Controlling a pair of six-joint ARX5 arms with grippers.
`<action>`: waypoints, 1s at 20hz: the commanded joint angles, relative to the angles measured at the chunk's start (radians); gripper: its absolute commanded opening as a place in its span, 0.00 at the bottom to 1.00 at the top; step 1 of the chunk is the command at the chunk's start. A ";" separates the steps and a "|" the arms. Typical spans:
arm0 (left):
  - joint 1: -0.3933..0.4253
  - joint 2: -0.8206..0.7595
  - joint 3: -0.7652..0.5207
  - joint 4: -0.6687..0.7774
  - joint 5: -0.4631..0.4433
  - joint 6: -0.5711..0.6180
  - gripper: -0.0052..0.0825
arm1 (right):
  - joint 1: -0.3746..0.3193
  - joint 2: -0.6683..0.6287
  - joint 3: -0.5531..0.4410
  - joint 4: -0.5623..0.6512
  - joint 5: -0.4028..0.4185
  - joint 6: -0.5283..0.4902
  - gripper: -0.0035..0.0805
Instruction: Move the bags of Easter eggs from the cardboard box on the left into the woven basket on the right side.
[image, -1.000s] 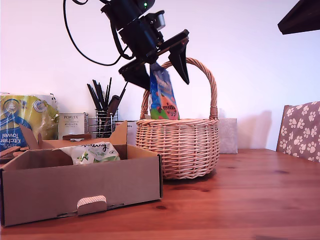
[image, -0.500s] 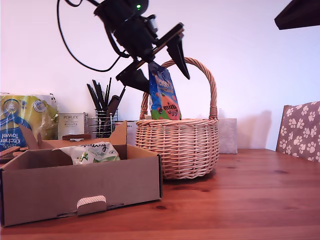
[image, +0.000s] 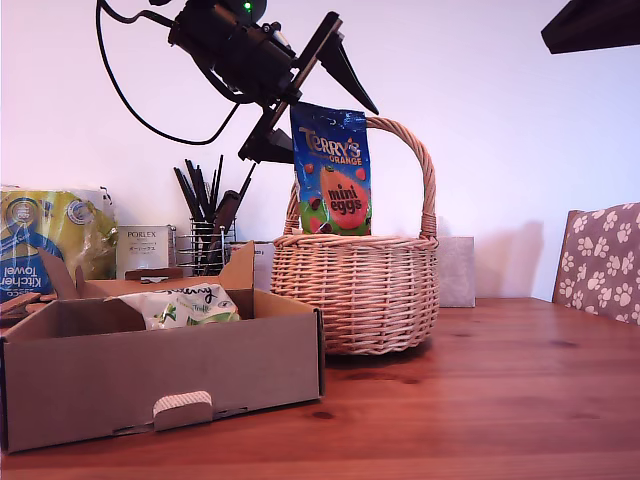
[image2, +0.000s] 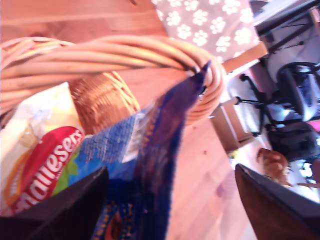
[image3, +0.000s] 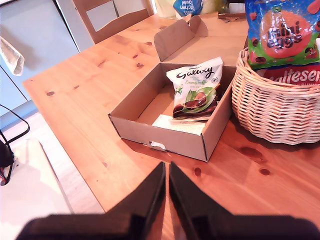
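My first gripper (image: 315, 85) hangs above the woven basket (image: 357, 292), its fingers (image: 345, 68) spread wide apart. The dark blue Terry's Orange mini eggs bag (image: 331, 169) stands upright below them, its lower edge down inside the basket rim; whether its top edge touches a finger I cannot tell. In the first wrist view the blue bag (image2: 142, 170) lies between the two dark fingers (image2: 75, 207), apart from both where they show, with a red Maltesers bag (image2: 42, 165) beside it in the basket and the arched wicker handle (image2: 110, 55) crossing behind.

My second gripper (image3: 166, 192) hovers over the wooden surface (image3: 95, 85), fingers pressed together with nothing between them. Beyond it sits the cardboard box (image3: 165, 135), holding a white-green Galaxy bag (image3: 196, 87) that leans against the wall nearest the basket, and a flat pale pouch (image3: 177, 125) beneath it.

In the exterior view the box (image: 160, 370) stands on that view's left, just beside the basket, with a kitchen towel pack (image: 45, 245) and a wire holder of black utensils (image: 210, 225) behind.
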 joint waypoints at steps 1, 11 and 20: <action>0.004 -0.021 0.013 0.010 0.002 0.000 0.89 | 0.005 -0.002 0.007 0.017 -0.003 0.000 0.03; -0.061 -0.036 0.033 -0.068 -0.279 0.350 0.88 | 0.005 -0.002 0.007 0.019 -0.003 -0.003 0.03; 0.013 -0.116 0.031 -0.350 -0.311 0.686 0.03 | 0.003 0.011 0.007 0.004 0.029 -0.010 0.03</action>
